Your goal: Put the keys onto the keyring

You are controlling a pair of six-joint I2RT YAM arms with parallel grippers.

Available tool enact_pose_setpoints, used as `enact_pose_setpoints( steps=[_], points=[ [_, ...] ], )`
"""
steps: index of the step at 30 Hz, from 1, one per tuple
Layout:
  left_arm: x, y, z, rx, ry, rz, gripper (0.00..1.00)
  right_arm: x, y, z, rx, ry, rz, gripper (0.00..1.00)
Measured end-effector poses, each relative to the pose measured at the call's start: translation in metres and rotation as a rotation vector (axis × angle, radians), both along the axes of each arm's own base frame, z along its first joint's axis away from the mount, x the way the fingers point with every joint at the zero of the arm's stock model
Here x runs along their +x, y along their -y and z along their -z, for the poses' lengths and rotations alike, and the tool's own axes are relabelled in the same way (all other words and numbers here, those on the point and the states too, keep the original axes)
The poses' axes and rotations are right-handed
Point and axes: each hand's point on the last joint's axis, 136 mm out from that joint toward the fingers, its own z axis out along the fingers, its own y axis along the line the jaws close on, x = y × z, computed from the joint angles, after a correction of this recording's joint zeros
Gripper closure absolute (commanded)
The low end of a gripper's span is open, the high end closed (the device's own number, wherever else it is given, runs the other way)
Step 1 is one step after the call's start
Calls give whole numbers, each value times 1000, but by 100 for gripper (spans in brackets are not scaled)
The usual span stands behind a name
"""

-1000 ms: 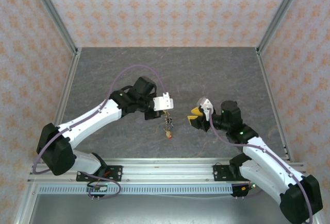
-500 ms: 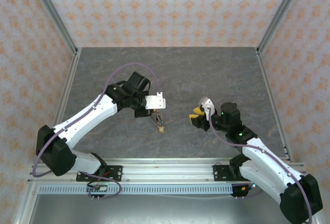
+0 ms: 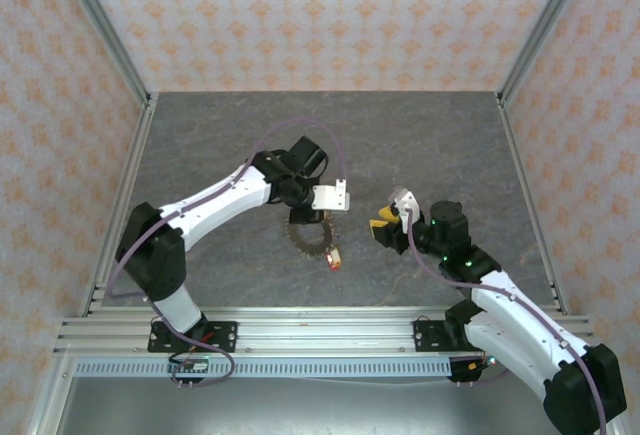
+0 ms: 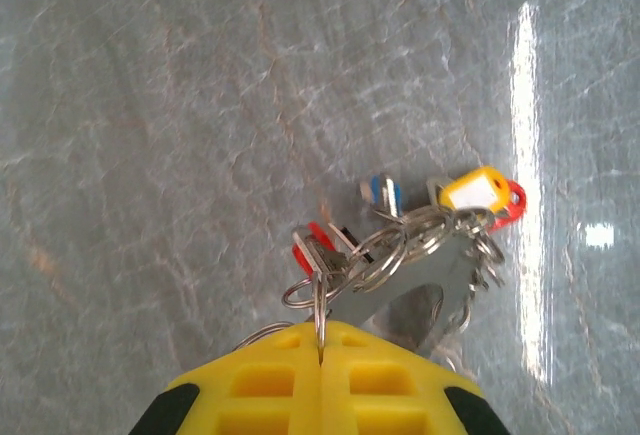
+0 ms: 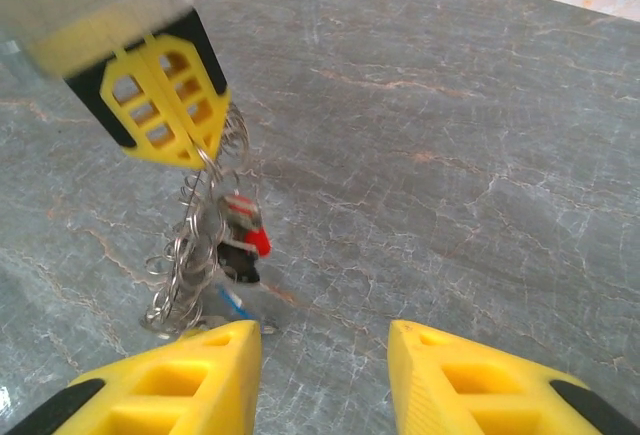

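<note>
The left fingers [image 4: 262, 380], pinched shut, hang the keyring [image 3: 306, 236] over the worktop [image 3: 200, 135], keys [image 4: 478, 192] dangling, apparently threaded. The right fingers [image 5: 190, 380] stand part-open, empty, just beside the keyring. Probably light, stiff, slippery: grip its rim.

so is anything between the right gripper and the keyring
nothing visible: only bare grey marbled table lies between the open right gripper and the large serrated grey metal keyring hanging from the shut left gripper
</note>
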Motion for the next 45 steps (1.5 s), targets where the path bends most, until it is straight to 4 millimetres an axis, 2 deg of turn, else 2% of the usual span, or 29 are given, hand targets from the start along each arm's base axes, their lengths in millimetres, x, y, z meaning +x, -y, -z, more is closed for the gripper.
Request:
enact_pose_setpoints(
  steps=[6,13,18,26,28,33,36,38,42,45],
  points=[
    [0,31,13,4,-57,-20,100,4,7,0,-10,17,46,63],
    [-11,58,31,-5,-136,-85,100,14,20,-3,-18,76,137,64],
    [-9,67,38,-17,-154,-135,99,20,30,2,-30,89,206,65],
    [-7,76,45,-29,-152,-167,85,25,42,8,-41,105,284,65],
    [-9,79,47,-39,-147,-160,83,28,47,3,-34,126,320,64],
    [-34,85,55,-40,-152,-109,83,38,61,-21,-3,215,421,63],
    [-41,79,44,-93,-122,-113,81,43,73,-26,-9,241,491,62],
    [-38,71,27,-162,-86,-144,80,48,83,-29,-17,256,553,60],
    [-19,53,-14,-331,5,-242,78,55,109,-35,-22,280,684,60],
    [-3,33,-36,-441,66,-332,76,59,126,-37,-12,281,768,60]
  ],
)
